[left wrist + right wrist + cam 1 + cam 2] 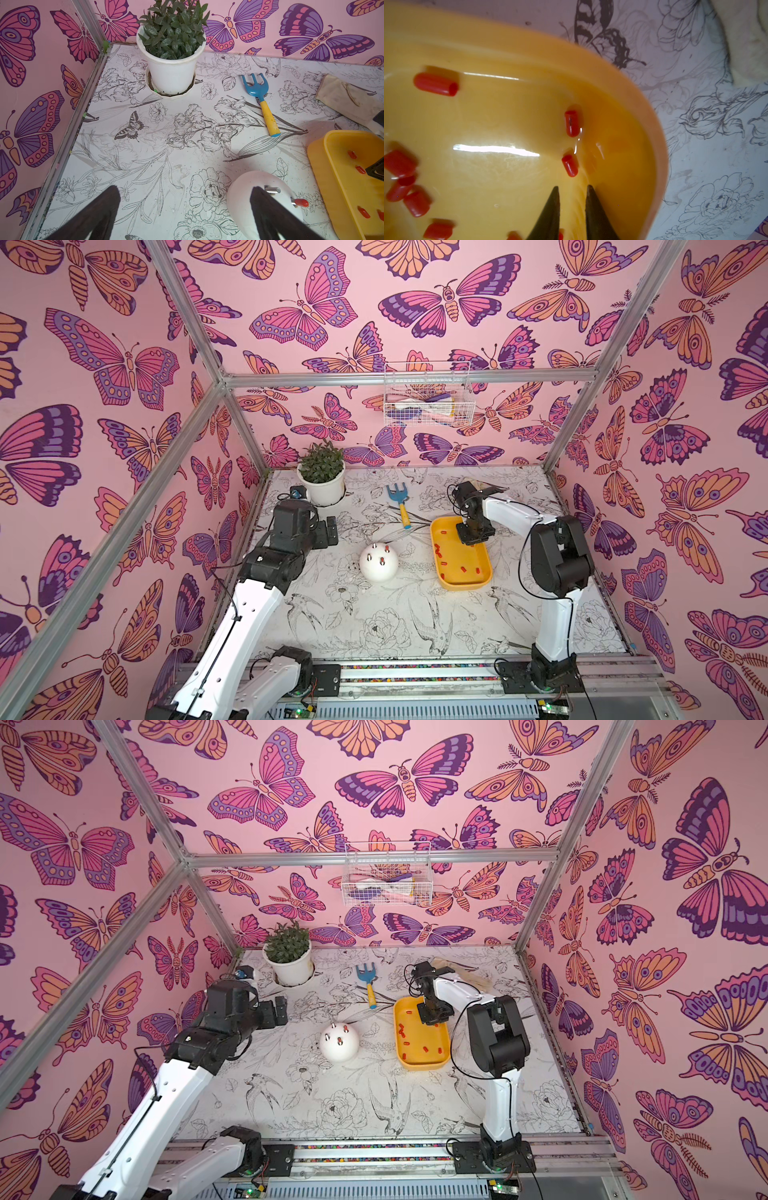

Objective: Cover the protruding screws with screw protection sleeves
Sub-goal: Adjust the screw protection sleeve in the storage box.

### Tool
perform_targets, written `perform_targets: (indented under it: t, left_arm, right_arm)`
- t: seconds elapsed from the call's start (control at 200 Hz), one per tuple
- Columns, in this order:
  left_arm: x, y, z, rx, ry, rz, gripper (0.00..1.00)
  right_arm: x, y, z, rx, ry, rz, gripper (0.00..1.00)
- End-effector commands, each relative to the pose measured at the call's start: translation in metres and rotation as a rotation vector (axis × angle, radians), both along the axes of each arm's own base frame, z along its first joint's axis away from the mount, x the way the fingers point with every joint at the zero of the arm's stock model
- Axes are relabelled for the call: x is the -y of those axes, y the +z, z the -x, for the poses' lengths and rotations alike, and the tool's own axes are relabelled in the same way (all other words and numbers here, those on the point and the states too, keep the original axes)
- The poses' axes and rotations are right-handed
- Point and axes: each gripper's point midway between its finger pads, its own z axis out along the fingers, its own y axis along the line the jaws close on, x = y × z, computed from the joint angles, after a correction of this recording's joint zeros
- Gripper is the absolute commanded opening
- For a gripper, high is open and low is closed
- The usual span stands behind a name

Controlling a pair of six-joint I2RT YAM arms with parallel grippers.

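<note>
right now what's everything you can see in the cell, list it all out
dome: one, white, middle of the table
protruding screws: four, grey, on the dome; two look capped in red
tray: one, yellow, right of the dome
sleeves: many, red, loose in the tray
potted plant: one, green in a white pot, back left
hand fork: one, blue with yellow handle, behind the dome
wire basket: one, white, hung high at the back
cloth: one, beige, back right
left claw: black, open, empty, left of the dome
right claw: black, jaws slightly apart, empty, over the tray

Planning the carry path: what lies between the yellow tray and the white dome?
Only bare tabletop separates yellow tray and white dome, in both top views.
</note>
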Motion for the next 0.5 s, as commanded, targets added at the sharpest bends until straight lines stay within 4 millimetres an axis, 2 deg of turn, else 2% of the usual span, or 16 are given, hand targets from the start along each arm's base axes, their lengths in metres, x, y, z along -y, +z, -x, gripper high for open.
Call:
perform_targets:
  t: [0.0,0.496]
  left_arm:
    - [-0.0023,-0.0060,-0.0009,-0.010,0.008,-0.002,1.00]
    - [-0.0007,-0.0076,-0.0014,-0.016,0.005,0.015,1.00]
  right_arm:
    - [0.0034,-0.0018,-0.0066,0.004,0.000,0.017,0.24]
    - [0.0023,-0.0104,-0.0073,-0.011,0.004,0.019,0.24]
